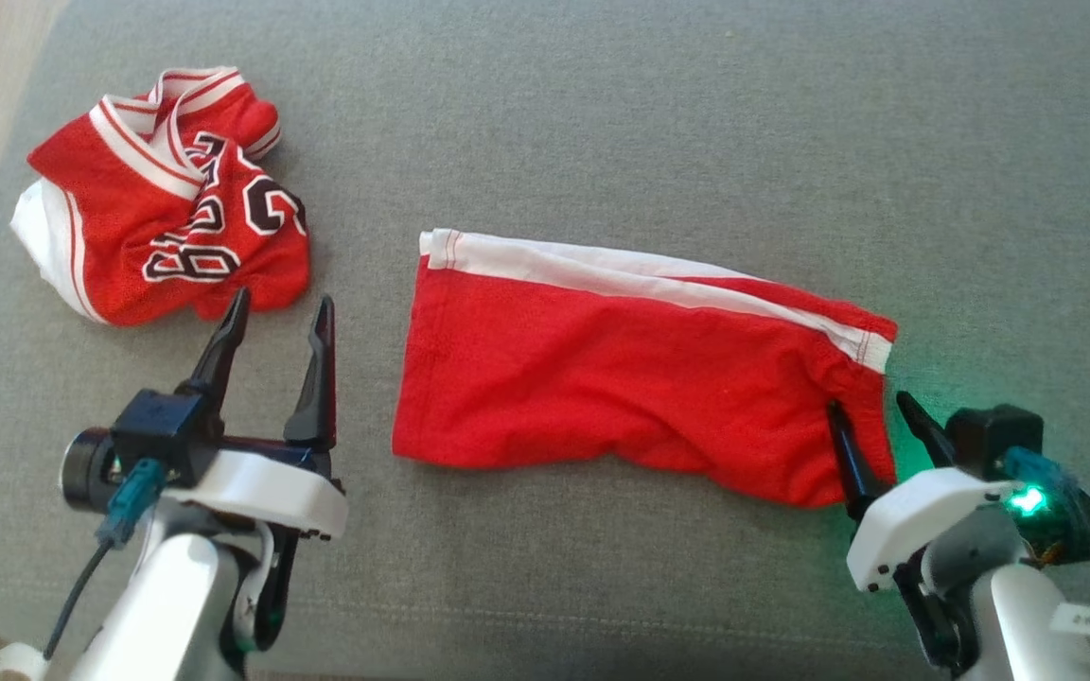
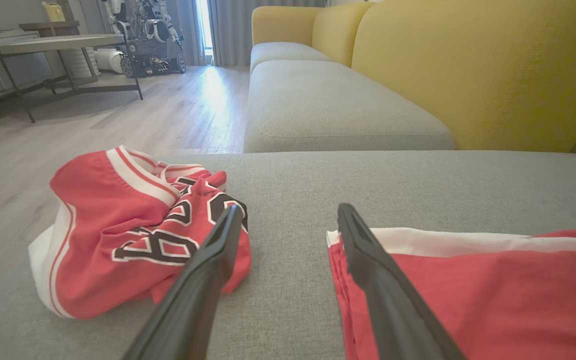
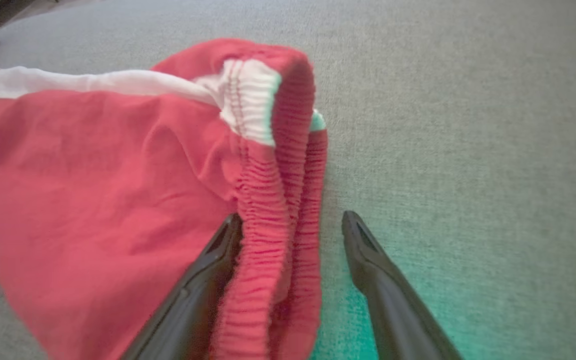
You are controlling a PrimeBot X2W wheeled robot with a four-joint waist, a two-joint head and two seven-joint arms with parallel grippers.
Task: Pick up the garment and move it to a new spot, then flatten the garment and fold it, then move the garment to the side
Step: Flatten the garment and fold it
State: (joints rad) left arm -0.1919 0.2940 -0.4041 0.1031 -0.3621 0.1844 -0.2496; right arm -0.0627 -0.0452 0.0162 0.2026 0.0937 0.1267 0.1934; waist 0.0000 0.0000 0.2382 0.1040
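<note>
Red shorts point(image 1: 602, 378) with a white side stripe lie folded lengthwise on the grey sofa seat point(image 1: 696, 123), a little wrinkled. Their gathered elastic waistband point(image 3: 268, 200) points toward my right gripper point(image 1: 867, 402), which is open and straddles it: the left finger rests on the red cloth and the right finger is over bare seat. My left gripper point(image 1: 282, 301) stands open over bare seat, just left of the hem of the shorts point(image 2: 493, 290), with nothing between its fingers.
A crumpled red jersey point(image 1: 157, 208) with white trim and black numbers lies at the far left, close to the seat's left edge and to my left gripper point(image 2: 290, 210). Beyond are wooden floor point(image 2: 118, 110), a yellow backrest point(image 2: 468, 65), a table point(image 2: 53, 42).
</note>
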